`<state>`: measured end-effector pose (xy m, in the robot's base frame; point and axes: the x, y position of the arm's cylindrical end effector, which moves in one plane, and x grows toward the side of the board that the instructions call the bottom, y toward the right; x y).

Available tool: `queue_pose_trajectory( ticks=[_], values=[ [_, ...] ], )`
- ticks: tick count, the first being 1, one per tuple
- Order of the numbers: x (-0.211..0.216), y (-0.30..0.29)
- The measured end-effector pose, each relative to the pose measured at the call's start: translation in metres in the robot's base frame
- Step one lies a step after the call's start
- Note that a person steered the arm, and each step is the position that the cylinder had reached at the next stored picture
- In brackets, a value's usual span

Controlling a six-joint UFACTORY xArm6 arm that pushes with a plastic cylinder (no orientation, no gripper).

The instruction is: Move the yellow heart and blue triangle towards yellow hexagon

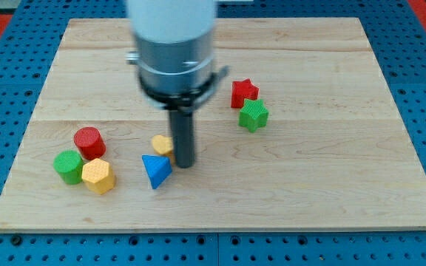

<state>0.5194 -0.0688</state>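
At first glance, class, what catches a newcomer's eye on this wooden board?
The big grey arm at the view's top centre dominates, its dark rod ending in my tip beside the small yellow heart block and blue triangle block. At the view's left, the yellow hexagon block huddles with a red cylinder block and green cylinder block.

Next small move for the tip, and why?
Probably a short push toward the view's left. My tip sits just right of the yellow heart and blue triangle, and the yellow hexagon lies farther left, so that drives both toward it.
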Motion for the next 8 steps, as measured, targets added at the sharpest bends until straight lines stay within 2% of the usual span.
queue_pose_trajectory(
  ticks=[1,2,3,4,5,6,7,8],
  values=[
    [-0.008,-0.038],
    [-0.008,-0.001],
    [-0.031,0.03],
    [-0.068,0.005],
    [-0.059,-0.045],
    [-0.032,-0.073],
    [-0.035,-0.078],
    [-0.071,-0.063]
  ],
)
